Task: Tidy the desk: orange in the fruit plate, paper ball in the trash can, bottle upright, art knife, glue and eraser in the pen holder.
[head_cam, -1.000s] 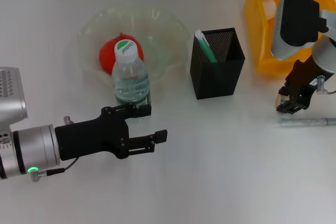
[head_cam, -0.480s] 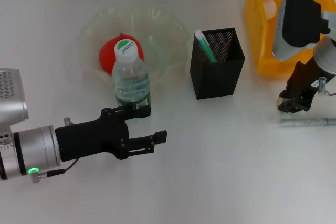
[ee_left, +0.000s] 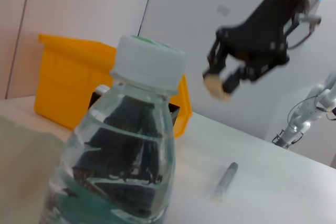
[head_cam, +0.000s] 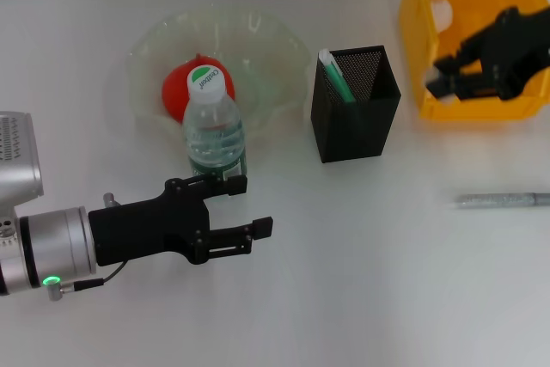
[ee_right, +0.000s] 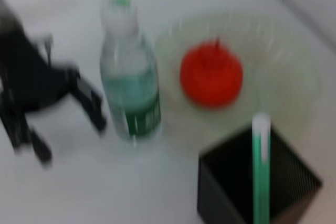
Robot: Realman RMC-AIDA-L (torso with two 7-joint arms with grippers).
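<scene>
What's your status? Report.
Right gripper shut on eraser, raised beside pen holder. Left gripper open by upright bottle. Art knife on desk.

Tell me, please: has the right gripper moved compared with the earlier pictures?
Yes. In the head view the right gripper has gone from the table beside the art knife to the front wall of the trash can, holding the eraser.

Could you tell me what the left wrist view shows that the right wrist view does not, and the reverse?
Only the left wrist view shows the right gripper raised and shut on the eraser, the art knife on the desk, and the trash can. Only the right wrist view shows the orange in the fruit plate, the glue and the left gripper. Both show the upright bottle and the pen holder.
</scene>
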